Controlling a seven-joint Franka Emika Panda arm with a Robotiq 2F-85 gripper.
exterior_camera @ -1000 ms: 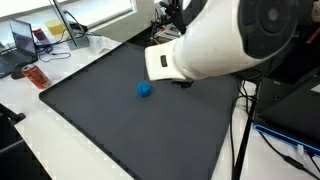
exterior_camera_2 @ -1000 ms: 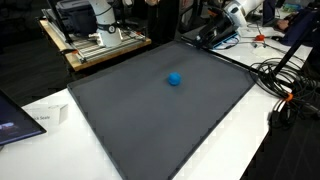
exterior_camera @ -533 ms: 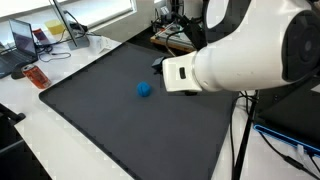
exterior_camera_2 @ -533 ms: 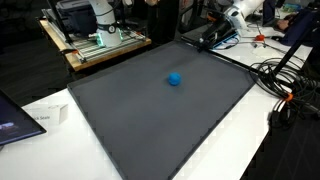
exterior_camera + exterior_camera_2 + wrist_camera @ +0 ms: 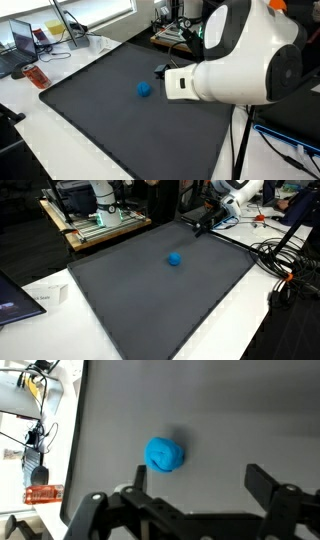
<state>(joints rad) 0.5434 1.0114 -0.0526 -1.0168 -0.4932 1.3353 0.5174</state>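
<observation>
A small blue ball lies alone on the dark grey mat, also seen as the blue ball near the middle of the mat. In the wrist view the blue ball sits on the mat just beyond my gripper, nearer the left finger than the right finger. The jaws stand wide apart with nothing between them and touch nothing. The white arm fills the right side of an exterior view; the same arm hangs over the mat's far edge.
A red can and a laptop sit on the white table beside the mat. A wooden bench with equipment stands behind. Cables trail at the right. A monitor stands at the near left.
The arm has swung: its big white link shifted right and lower in one exterior view, and its end moved slightly down over the far edge. The ball has not moved; the jaws stayed open.
</observation>
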